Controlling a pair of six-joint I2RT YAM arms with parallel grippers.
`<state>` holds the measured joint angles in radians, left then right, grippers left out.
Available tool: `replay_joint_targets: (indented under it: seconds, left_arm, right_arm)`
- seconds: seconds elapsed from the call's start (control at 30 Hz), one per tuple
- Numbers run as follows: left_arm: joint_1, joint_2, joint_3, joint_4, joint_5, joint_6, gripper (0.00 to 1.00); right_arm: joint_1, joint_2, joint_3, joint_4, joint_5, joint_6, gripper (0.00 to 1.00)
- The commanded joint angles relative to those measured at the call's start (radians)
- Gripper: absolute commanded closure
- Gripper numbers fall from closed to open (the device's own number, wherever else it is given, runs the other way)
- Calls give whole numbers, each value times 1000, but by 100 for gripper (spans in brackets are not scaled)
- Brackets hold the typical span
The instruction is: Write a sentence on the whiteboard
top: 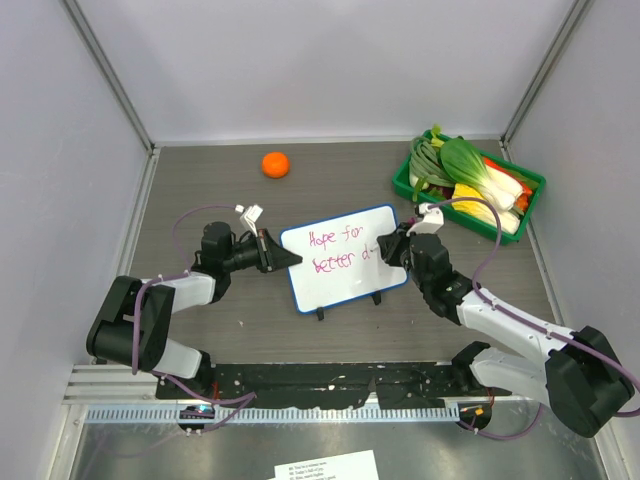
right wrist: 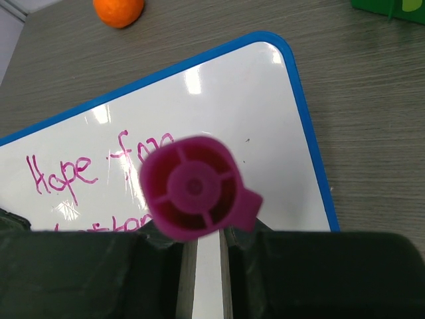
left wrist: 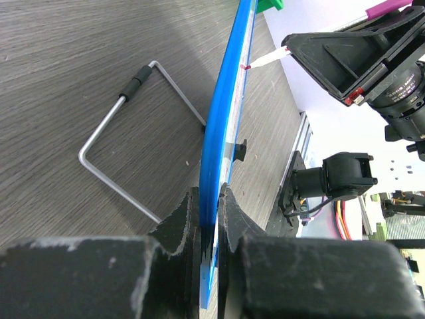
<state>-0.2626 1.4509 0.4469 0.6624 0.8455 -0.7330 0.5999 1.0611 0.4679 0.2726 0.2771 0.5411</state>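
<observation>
The whiteboard point(top: 345, 275), blue-framed on small black feet, stands tilted at the table's middle. The sentence point(top: 335, 250) in pink reads "Hope for" above "better d". My left gripper point(top: 285, 256) is shut on the board's left edge; in the left wrist view point(left wrist: 210, 199) the blue frame point(left wrist: 229, 100) sits between the jaws. My right gripper point(top: 396, 248) is shut on a magenta marker point(right wrist: 192, 189) at the board's right end, after the "d". The marker's tip point(left wrist: 249, 66) touches the board face. The right wrist view shows the board point(right wrist: 265, 113) and "Hope for" point(right wrist: 66, 173).
An orange point(top: 275, 164) lies at the back, left of centre, and also shows in the right wrist view point(right wrist: 118, 10). A green tray point(top: 404, 185) of vegetables stands at the back right, close to the right arm. The board's wire stand point(left wrist: 119, 146) rests on the table behind it.
</observation>
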Motion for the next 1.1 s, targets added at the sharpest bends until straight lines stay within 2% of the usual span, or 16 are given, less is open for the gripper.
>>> replay_joint_targets:
  seconds: [0.0, 0.5, 1.07]
  left_arm:
    - [-9, 31, -25, -162, -154, 135, 100]
    - [-9, 28, -25, -164, -155, 133, 100]
    - [-9, 28, -25, -164, -157, 136, 100]
  right_arm:
    - [-3, 0, 8, 11, -30, -24, 99]
    - [-2, -62, -43, -49, -3, -24, 99]
    - [0, -24, 44, 0, 51, -23, 99]
